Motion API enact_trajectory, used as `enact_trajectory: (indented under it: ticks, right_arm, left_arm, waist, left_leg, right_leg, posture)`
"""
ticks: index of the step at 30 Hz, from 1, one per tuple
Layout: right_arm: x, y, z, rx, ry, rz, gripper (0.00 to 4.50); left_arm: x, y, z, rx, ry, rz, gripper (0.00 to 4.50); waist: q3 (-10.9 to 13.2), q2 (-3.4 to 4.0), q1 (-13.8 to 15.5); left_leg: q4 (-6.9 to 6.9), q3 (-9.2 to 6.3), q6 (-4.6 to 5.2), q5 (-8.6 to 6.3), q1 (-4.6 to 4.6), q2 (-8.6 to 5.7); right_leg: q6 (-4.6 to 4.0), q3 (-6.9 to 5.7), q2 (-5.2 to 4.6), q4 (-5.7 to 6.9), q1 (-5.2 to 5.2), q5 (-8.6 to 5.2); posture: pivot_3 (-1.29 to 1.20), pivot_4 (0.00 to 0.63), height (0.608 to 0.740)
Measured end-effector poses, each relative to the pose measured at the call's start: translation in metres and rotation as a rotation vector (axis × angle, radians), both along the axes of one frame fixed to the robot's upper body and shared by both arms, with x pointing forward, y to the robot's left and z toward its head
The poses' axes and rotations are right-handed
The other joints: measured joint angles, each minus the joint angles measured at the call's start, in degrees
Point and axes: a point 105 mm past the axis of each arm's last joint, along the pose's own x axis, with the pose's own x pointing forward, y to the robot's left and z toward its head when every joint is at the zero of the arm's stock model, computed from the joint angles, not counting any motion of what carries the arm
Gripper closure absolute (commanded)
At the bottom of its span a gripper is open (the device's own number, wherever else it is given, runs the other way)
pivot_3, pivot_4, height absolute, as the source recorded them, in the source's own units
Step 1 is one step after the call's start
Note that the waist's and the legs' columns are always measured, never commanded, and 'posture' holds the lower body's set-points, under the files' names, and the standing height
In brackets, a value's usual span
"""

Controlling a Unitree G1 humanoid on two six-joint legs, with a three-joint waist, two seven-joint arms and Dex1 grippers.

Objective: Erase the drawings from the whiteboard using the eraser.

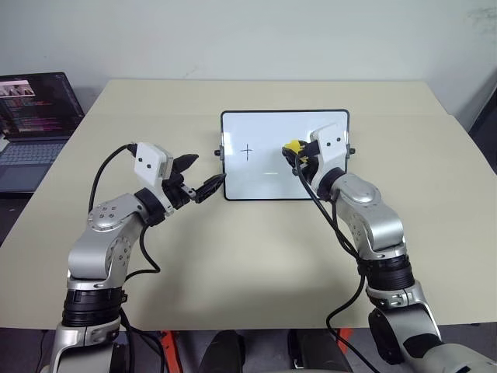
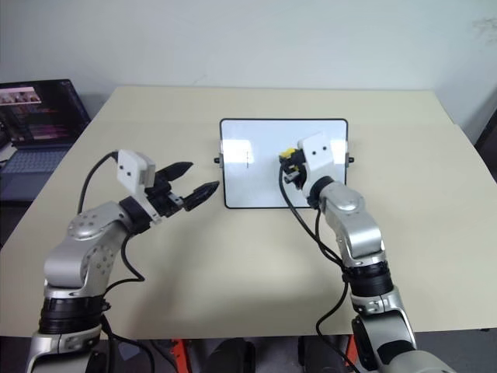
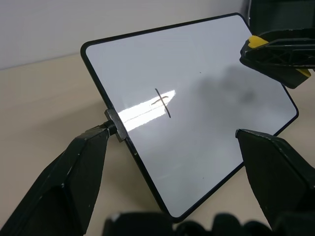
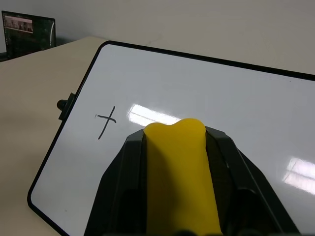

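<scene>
Lying flat mid-table (image 1: pixel 233 264), the whiteboard (image 1: pixel 268 183) is bearing one drawing — a plus sign (image 1: pixel 248 151).
Laptop (image 1: pixel 35 116) text is proving unreadable; left gripper (image 1: pixel 198 177) is hovering spread beside the board; right gripper (image 1: pixel 295 155) is clamping the eraser (image 4: pixel 179 172) — half hidden.

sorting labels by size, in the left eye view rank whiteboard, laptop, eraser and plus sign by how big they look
1. whiteboard
2. laptop, cut off by the picture's edge
3. eraser
4. plus sign, close to the eraser, so this order is unsure
</scene>
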Motion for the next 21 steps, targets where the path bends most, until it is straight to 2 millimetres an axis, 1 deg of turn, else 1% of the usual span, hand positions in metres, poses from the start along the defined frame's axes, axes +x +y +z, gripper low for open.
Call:
enact_trajectory:
  ticks: [4, 8, 13, 16, 21]
  right_arm:
    - [0.001, 0.005, 0.008, 0.008, -0.021, 0.01, 3.21]
    - [0.004, 0.012, 0.007, 0.015, -0.014, 0.022, 3.21]
    - [0.005, 0.022, 0.014, 0.028, -0.037, 0.04, 3.21]
    - [0.006, 0.028, 0.015, 0.029, -0.039, 0.053, 3.21]
    - [0.006, 0.03, 0.016, 0.031, -0.045, 0.059, 3.21]
  left_arm:
    - [0.0, 0.0, 0.0, 0.001, -0.001, -0.002, 0.0]
    - [0.0, -0.001, 0.001, 0.001, -0.003, -0.005, 0.0]
    - [0.001, -0.001, 0.002, 0.002, -0.007, -0.005, 0.0]
    - [0.001, -0.001, 0.005, 0.006, -0.024, -0.002, 0.0]
    - [0.002, 0.001, 0.006, 0.024, -0.039, 0.007, 0.0]
  waist:
    - [0.0, 0.0, -0.01]
    - [0.0, 0.0, -0.02]
    - [0.0, 0.0, -0.03]
    - [0.0, 0.0, -0.03]
    - [0.0, 0.0, -0.02]
  left_leg:
    - [0.0, 0.0, 0.0, 0.0, 0.0, 0.0]
    - [0.0, 0.0, 0.0, 0.0, 0.01, 0.0]
    - [0.0, 0.01, -0.01, 0.01, 0.0, 0.0]
    - [0.0, 0.0, -0.02, 0.01, 0.0, 0.0]
    - [0.0, 0.0, -0.03, 0.01, 0.0, 0.0]
  right_leg:
    - [0.0, -0.01, 0.0, 0.0, 0.0, 0.0]
    - [0.0, 0.0, 0.0, 0.0, 0.0, 0.0]
    - [0.0, 0.0, 0.0, 0.0, 0.0, 0.0]
    - [0.0, 0.0, 0.0, 0.0, -0.01, 0.0]
    - [0.0, 0.0, 0.0, 0.0, -0.01, 0.0]
  posture:
    - [0.0, 0.15, 0.74]
    - [0.0, 0.15, 0.74]
    - [0.0, 0.15, 0.74]
    - [0.0, 0.15, 0.74]
    - [0.0, 0.15, 0.74]
